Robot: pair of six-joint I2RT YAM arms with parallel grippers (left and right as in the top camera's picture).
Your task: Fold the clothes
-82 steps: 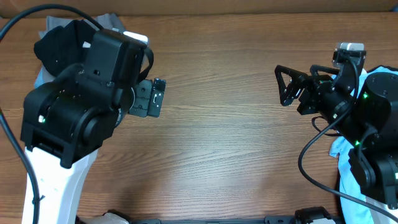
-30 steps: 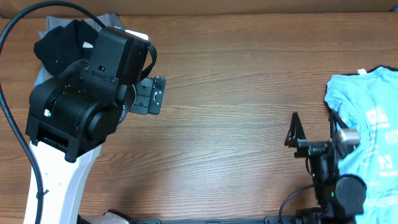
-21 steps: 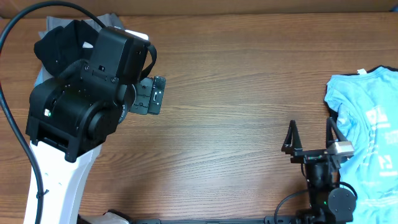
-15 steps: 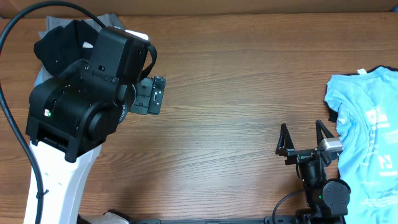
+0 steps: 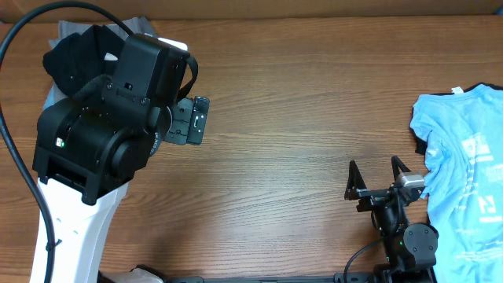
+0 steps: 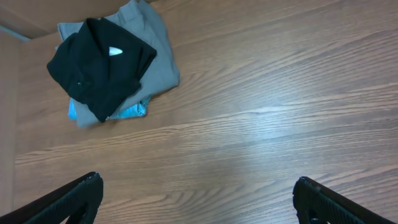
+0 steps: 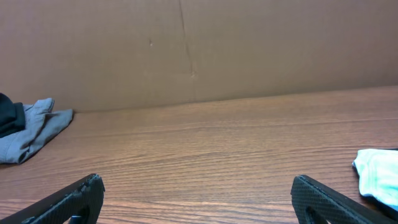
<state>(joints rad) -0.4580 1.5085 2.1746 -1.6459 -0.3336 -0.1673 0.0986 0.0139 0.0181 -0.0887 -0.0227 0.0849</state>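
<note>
Since 2.7 s ago the right gripper [image 5: 373, 169] has drawn back to the near edge of the table [image 5: 299, 94], just left of the blue shirt [image 5: 464, 181], not touching it. The shirt lies spread and rumpled at the right edge. Fingers of both the right and the left gripper [image 6: 198, 193] stand wide apart. The black shirt [image 6: 99, 65] is bunched atop grey trousers [image 6: 155, 62] in the far left corner.

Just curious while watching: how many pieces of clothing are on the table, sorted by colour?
Black fabric garments: 2
Grey fabric garment: 1
Light blue fabric garments: 2, the white-printed T-shirt and a piece under the pile
Total: 5
</note>
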